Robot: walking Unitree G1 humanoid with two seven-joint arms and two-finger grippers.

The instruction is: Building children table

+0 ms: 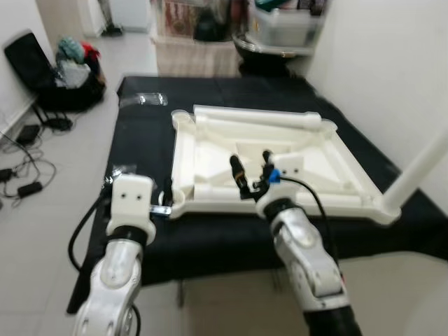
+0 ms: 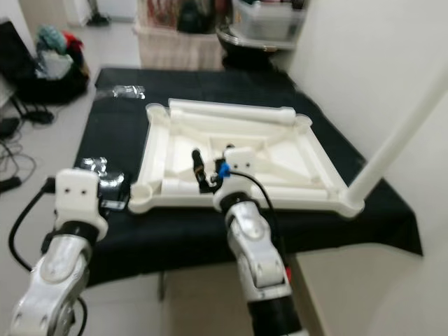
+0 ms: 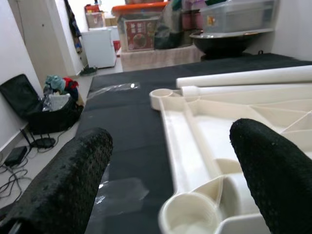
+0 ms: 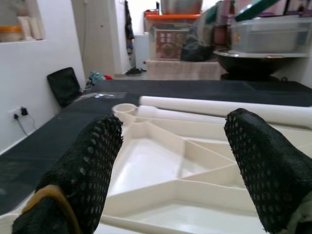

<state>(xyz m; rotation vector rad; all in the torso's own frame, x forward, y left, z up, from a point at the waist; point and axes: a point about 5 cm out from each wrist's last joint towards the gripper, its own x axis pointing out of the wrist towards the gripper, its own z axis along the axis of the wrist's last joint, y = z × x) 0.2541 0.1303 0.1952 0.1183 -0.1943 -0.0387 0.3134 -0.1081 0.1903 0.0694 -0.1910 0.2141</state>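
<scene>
I am looking down over a low worktop (image 1: pixel 140 140) draped in black cloth, with the cream plastic tabletop (image 1: pixel 210 150) lying on it upside down, ribs and corner sockets facing up. It sits roughly in the middle of the cloth, its near edge towards me. Two loose white legs (image 1: pixel 259 117) lie side by side along its far edge, inside the rim. Another white leg (image 1: pixel 420 168) stands in the near right corner socket (image 1: pixel 388 208), rising at a slant out of the top of the frame.

My right hand (image 1: pixel 252 171) is over the near part of the upturned tabletop, fingers (image 4: pixel 92 165) spread apart and released, gripping nothing; through the right wrist camera I see the ribbed underside between the two black fingers and the two loose legs beyond. My left hand (image 3: pixel 170 170) is at the near left corner of the tabletop, also released, its fingers (image 3: pixel 63 180) wide apart. In the left wrist camera the round corner socket (image 3: pixel 187 217) sits just ahead, between the fingers, but I cannot tell whether anything touches it.

On the cloth just left of that corner lies a crumpled clear plastic bag (image 2: pixel 98 168), and another clear bag (image 1: pixel 143 99) lies near the far left corner of the worktop. On the floor to the left are a black bag with clothes (image 1: pixel 70 66) and some cables (image 1: pixel 21 175). Storage boxes (image 1: pixel 280 24) stand beyond the worktop.
</scene>
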